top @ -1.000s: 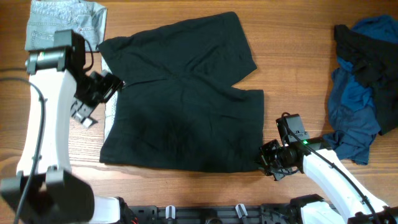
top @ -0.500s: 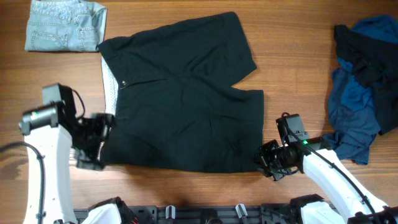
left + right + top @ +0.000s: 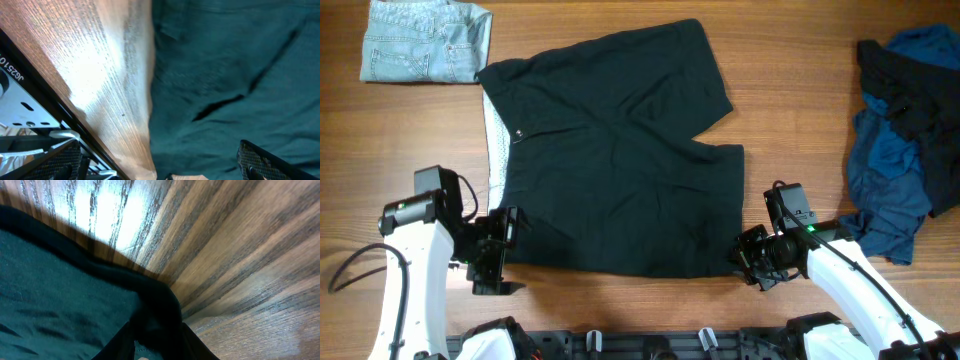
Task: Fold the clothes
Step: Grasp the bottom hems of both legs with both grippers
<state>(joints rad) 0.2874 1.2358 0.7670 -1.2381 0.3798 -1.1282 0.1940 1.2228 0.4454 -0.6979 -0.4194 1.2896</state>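
A robotics lab is indicated by a wooden table [image 3: 800, 60] edged with a black rail [image 3: 650, 343] carrying white arms [image 3: 865, 290].

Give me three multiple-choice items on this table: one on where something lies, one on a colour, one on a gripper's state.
1. Where does the light-blue denim garment lie, relative to the black shorts?
A. On top of them
B. Off their upper left corner in the overhead view
C. Under one leg

2. What colour is the heap of garments at the right edge of the table?
A. Red
B. White
C. Blue and navy

3. How does the left gripper stand?
A. Open, holding nothing
B. Shut on the shorts
C. Shut on the denim

Answers:
1 B: it sits at the upper left of the overhead view, neither over nor under the shorts.
2 C: blue folds show with darker cloth on top.
3 A: its jaws stand wide apart in the left wrist view, with nothing between them.
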